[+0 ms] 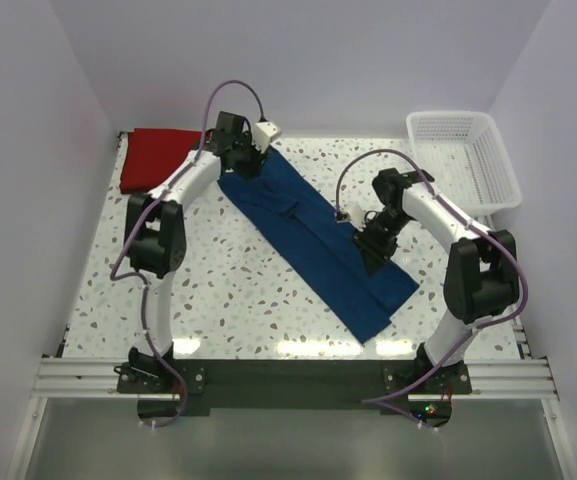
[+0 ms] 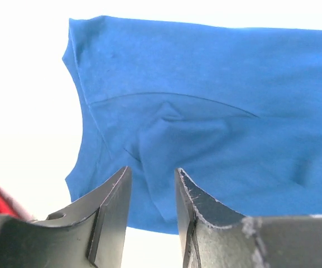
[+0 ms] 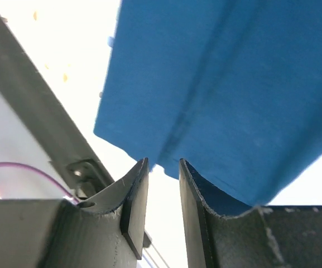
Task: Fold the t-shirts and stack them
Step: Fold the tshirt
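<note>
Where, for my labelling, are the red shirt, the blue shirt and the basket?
red shirt [image 1: 158, 155], top view, middle of the fold.
blue shirt [image 1: 308, 238], top view, mid-length of the cloth.
basket [image 1: 468, 160], top view, bare lattice floor.

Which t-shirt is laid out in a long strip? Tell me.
The blue t-shirt: it stretches diagonally across the middle of the table, while the red t-shirt lies compact in the far left corner.
</note>
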